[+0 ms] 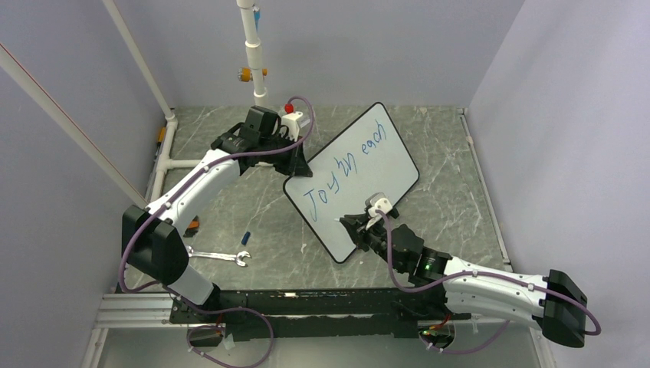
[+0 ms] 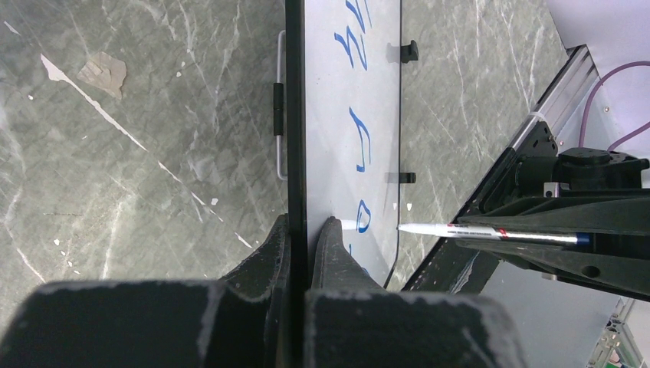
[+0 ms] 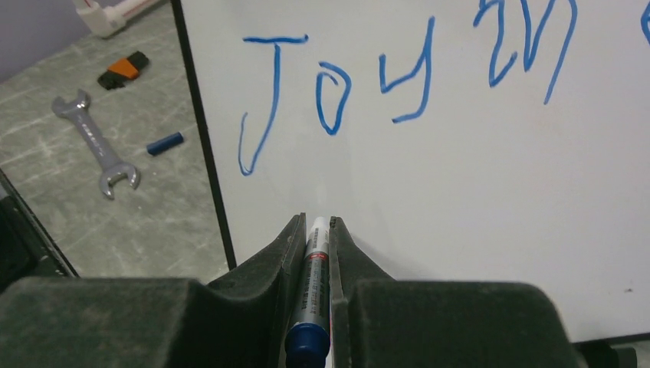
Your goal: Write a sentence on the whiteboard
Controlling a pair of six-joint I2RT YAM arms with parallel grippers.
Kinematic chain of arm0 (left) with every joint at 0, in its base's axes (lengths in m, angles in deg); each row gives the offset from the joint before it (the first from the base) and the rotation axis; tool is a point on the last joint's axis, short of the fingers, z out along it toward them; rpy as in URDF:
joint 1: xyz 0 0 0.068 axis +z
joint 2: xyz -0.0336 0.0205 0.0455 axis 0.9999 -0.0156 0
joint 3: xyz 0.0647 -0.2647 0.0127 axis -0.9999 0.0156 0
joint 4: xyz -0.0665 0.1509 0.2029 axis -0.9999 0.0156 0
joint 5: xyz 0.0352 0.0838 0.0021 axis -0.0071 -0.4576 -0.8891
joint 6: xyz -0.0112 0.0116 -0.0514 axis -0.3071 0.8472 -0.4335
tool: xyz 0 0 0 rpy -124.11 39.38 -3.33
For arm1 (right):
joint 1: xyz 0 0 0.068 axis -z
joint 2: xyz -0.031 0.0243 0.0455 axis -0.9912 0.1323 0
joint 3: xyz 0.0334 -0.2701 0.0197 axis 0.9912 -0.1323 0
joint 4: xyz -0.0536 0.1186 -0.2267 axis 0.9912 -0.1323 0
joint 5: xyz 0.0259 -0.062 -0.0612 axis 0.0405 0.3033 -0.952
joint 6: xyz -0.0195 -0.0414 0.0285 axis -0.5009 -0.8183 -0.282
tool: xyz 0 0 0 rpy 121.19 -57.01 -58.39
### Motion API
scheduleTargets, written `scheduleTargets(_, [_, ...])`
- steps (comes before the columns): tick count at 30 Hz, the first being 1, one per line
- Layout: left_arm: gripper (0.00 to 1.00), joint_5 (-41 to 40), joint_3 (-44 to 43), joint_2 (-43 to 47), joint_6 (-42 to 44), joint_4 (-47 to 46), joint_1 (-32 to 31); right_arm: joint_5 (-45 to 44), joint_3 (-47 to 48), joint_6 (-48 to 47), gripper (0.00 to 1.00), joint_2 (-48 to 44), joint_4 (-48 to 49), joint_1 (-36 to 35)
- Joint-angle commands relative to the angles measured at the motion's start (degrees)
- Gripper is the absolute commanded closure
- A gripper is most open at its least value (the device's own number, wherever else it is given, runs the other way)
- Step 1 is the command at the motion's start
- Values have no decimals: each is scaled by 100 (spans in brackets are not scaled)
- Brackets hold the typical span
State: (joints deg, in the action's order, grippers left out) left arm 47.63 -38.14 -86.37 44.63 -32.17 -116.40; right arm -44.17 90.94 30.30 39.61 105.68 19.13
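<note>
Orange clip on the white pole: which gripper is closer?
Left. The left gripper, clamping the glossy white whiteboard's edge, sits in front of the orange clip. The right gripper, holding a blue-ended marker, is much farther forward.

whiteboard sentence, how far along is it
Done: the first line, "Joy in each", stands in blue on the whiteboard. In hand: the left end effector clamps the board's edge, the right end effector grips the marker, tip close under "Joy". Left: the space below is bare, so any second line is unwritten.
</note>
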Motion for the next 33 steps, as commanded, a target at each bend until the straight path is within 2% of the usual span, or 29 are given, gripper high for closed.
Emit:
scheduleTargets(1, [100, -1913, -35, -169, 1067, 171, 220, -250, -130, 48, 100, 136, 300, -61])
scheduleTargets(11, [100, -1887, -43, -175, 1064, 173, 222, -217, -285, 192, 100, 465, 535, -81])
scheduleTargets(25, [100, -1868, -53, -158, 1063, 181, 218, -267, -565, 657, 100, -138, -279, -258])
scheduleTargets(33, [100, -1871, -46, -153, 1074, 182, 217, -276, -300, 496, 100, 270, -136, -269])
